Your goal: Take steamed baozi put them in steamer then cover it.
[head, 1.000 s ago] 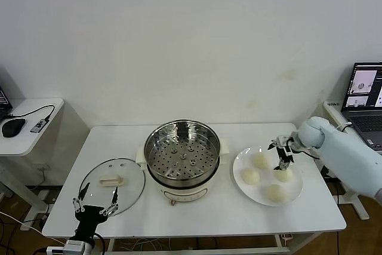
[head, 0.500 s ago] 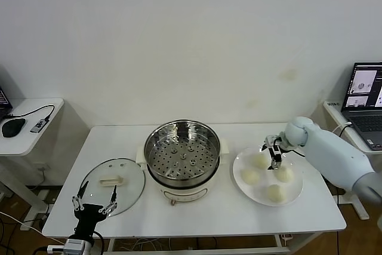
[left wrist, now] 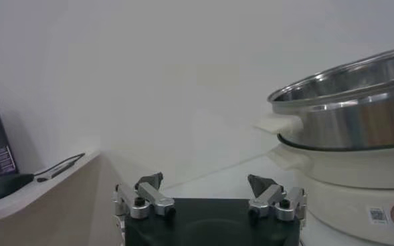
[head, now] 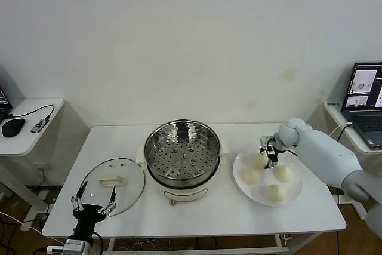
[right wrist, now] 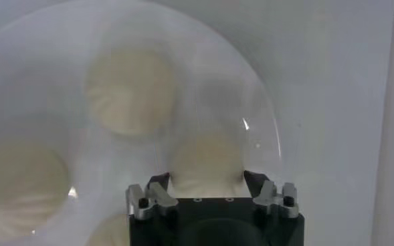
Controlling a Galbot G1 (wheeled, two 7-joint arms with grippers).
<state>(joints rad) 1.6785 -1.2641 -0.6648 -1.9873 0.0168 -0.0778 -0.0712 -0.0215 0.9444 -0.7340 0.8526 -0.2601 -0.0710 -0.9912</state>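
Several cream-white steamed baozi lie on a white plate [head: 296, 190] right of the steamer [head: 182, 153]. My right gripper [head: 268, 158] is down on the plate's back baozi [head: 258, 160], and its fingers are closing on both sides of that bun [right wrist: 205, 157]. Other baozi [head: 250, 176] [head: 283, 173] [head: 275, 192] lie loose around it. The steamer's perforated tray holds nothing. The glass cover [head: 113, 180] lies flat on the table left of the steamer. My left gripper [head: 94, 202] hangs open at the table's front edge, just before the cover.
A side desk with a mouse [head: 13, 127] stands at the far left. A laptop [head: 365, 103] sits at the far right. In the left wrist view the steamer [left wrist: 350, 107] rises close by.
My right gripper moved left across the plate from the right-hand baozi to the back one, and its fingers closed in on that bun. The left arm stayed put.
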